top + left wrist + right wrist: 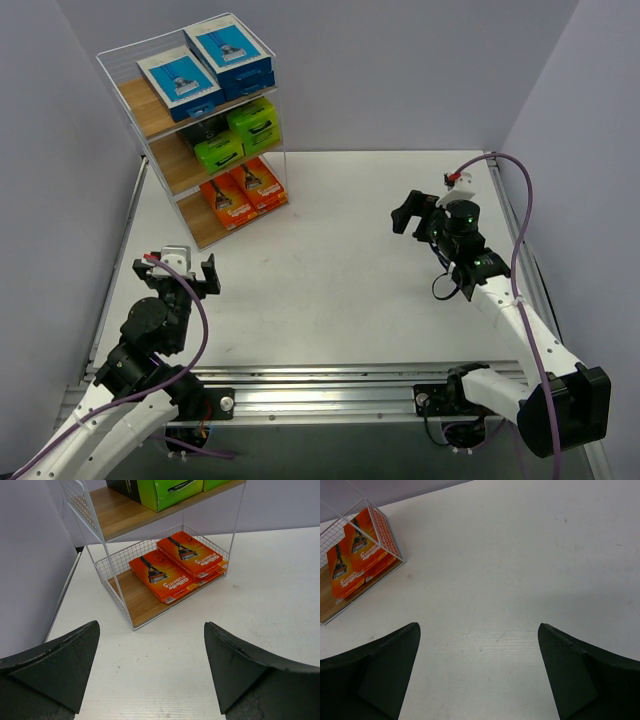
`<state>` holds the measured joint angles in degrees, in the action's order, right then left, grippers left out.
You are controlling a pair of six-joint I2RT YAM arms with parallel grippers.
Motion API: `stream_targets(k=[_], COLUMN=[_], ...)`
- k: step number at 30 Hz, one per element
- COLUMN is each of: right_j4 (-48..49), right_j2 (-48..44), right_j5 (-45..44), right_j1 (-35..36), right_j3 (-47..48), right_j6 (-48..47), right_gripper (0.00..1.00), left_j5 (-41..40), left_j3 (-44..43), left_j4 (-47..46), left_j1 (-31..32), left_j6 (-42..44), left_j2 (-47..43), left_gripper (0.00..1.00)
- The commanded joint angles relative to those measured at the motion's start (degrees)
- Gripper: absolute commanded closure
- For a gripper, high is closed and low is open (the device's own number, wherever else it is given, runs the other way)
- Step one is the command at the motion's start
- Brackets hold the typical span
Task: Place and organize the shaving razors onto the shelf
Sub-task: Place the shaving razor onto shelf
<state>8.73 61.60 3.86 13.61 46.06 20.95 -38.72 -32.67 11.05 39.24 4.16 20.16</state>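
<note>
Shelf [143, 112]: we see a three-tier white wire rack with wooden boards at the table's [340, 290] far left corner.
Top board: two blue-and-white packs [178, 80].
Middle board: lime-green packs [250, 122].
Bottom board: two orange packs [228, 202].
Left gripper [150, 630]: spread wide, empty.
Right gripper [477, 630]: spread wide, empty.

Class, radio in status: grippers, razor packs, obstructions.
Left gripper open, empty. Right gripper open, empty. Blue-and-white razor packs, lime-green razor packs, orange razor packs on three-tier wooden wire-framed shelf. No obstruction seen.

Blue-and-white packs [178, 80], lime-green packs [252, 122], orange packs [162, 575] — light brown shelf boards [136, 606], white wire [117, 560]
</note>
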Motion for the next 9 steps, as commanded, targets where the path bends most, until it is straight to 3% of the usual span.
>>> stream_targets(k=[1,9], right_j4=[0.8,0.8], right_j2=[-0.8,-1.7], right_j5=[-0.5,0.5], right_j1=[0.4,0.4], right_j3=[0.4,0.0], right_j6=[0.1,-0.6], right_gripper=[0.00,0.04], left_j5=[0.5,1.7], left_j3=[-2.2,-2.3], left_j4=[-0.5,-0.5], left_j1=[-0.4,-0.2], left_j6=[0.0,-0.6], left_j2=[0.2,1.4], left_gripper=[0.06,0.06])
